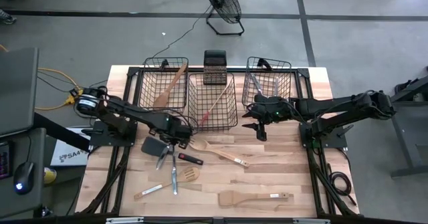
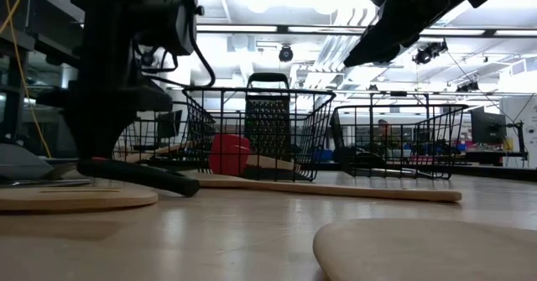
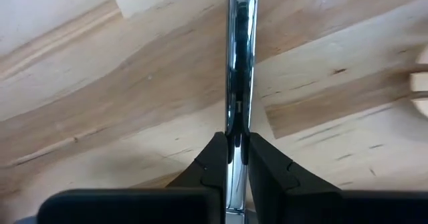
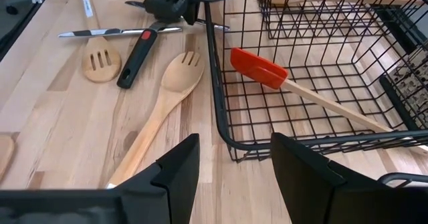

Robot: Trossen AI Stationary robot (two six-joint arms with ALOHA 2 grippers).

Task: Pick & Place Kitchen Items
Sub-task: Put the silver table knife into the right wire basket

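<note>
The left arm reaches from the left side of the table toward its middle, bent at the elbow, and its wrist points down so that the left gripper (image 1: 173,146) stands low over the tabletop. Its two dark fingers (image 3: 212,167) are pressed close together, with only a thin shiny metal handle (image 3: 239,63) clamped between them. The right arm stretches from the right side toward the centre at some height above the surface, and the right gripper (image 1: 259,130) hangs in the air with its fingers (image 4: 175,170) clearly apart and nothing between them.
</note>
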